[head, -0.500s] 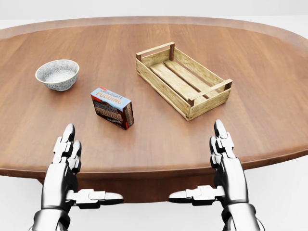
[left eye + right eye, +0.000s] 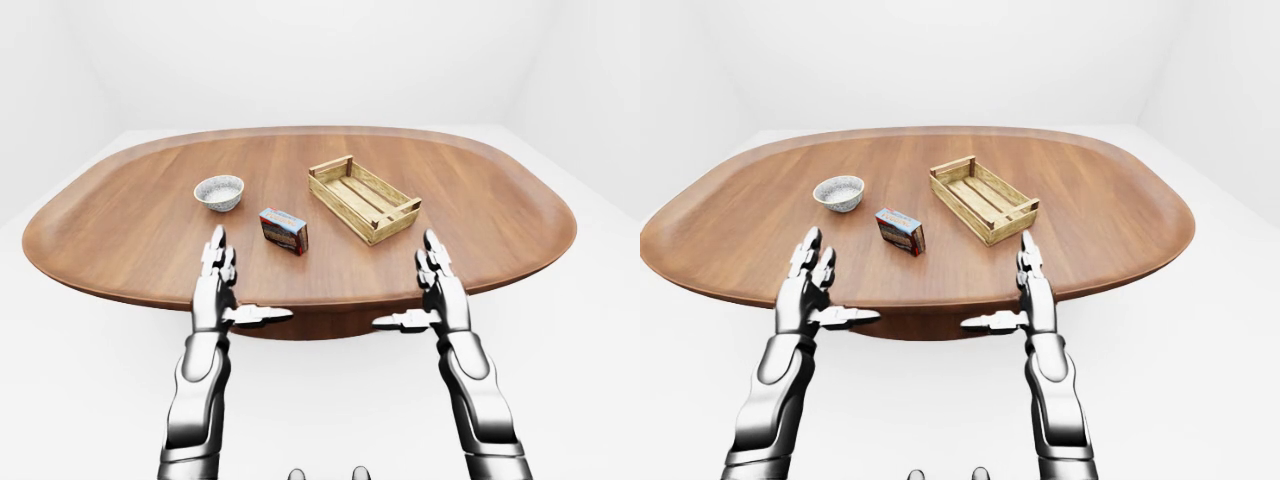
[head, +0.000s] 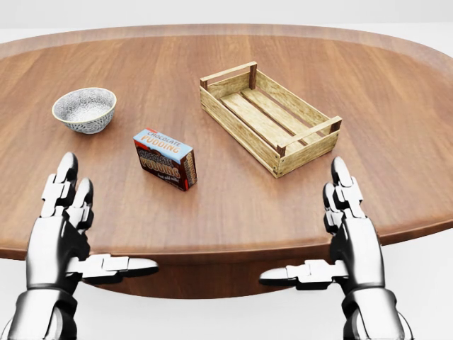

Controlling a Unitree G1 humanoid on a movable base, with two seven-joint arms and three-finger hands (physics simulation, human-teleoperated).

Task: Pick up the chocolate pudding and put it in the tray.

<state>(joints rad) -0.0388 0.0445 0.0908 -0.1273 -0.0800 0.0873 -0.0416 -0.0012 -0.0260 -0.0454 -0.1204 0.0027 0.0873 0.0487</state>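
Observation:
The chocolate pudding box point(image 3: 165, 159), blue-topped with dark red sides, lies on the wooden table point(image 3: 212, 212) left of centre in the head view. The wooden slatted tray point(image 3: 267, 116) stands to its upper right, empty. My left hand point(image 3: 67, 234) is open at the lower left, over the table's near edge, well short of the box. My right hand point(image 3: 340, 237) is open at the lower right, below the tray. Both hands are empty, with thumbs pointing inward.
A grey speckled bowl point(image 3: 84, 109) stands at the left of the table, above and left of the box. The oval table point(image 2: 480, 200) sits in a plain white room, its near edge running under both hands.

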